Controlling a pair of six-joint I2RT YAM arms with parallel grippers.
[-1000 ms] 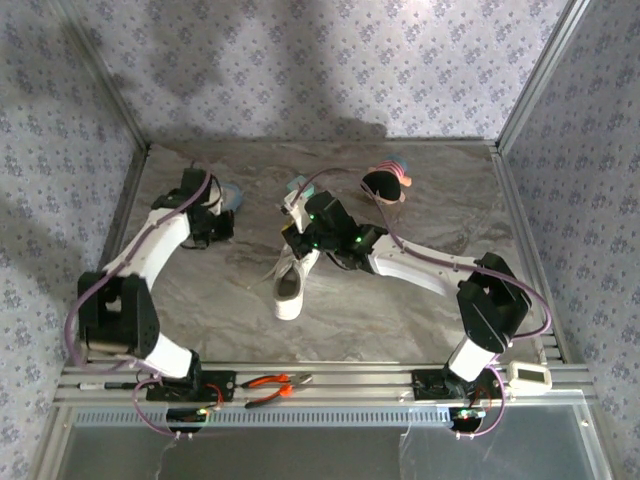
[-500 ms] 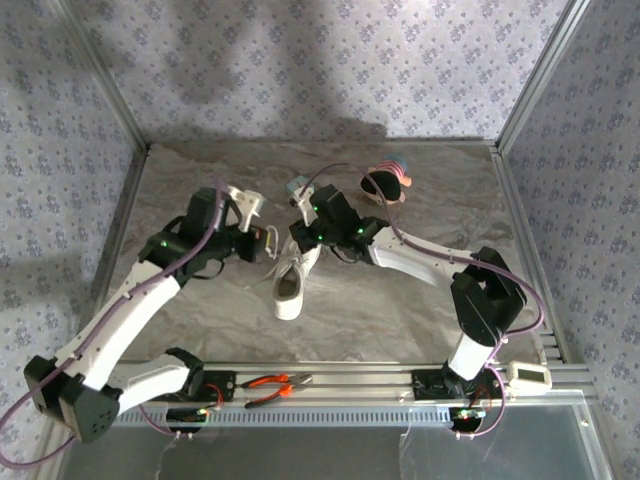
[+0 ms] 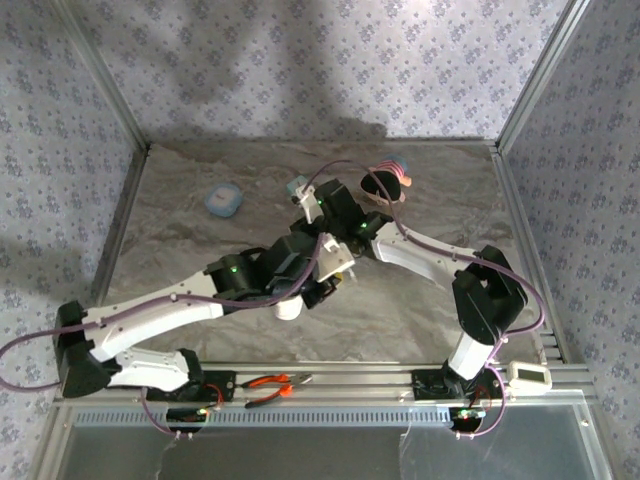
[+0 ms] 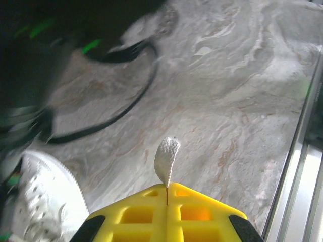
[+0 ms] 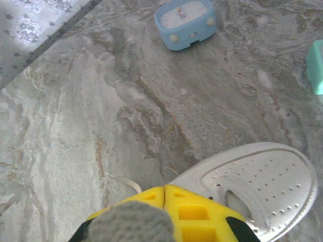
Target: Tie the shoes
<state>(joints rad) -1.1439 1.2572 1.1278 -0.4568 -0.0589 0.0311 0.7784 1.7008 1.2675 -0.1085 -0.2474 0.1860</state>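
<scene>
Reaching across sneaker now: left tool.

On the table the box lies behind-left of the sneaker.

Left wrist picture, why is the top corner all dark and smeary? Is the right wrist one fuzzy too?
Left wrist view: the dark arm there is blurred, its green lights streaked; the sneaker looks soft. Right wrist view: sneaker and blue box are sharp, but a grey blob at the bottom is fuzzy.
</scene>
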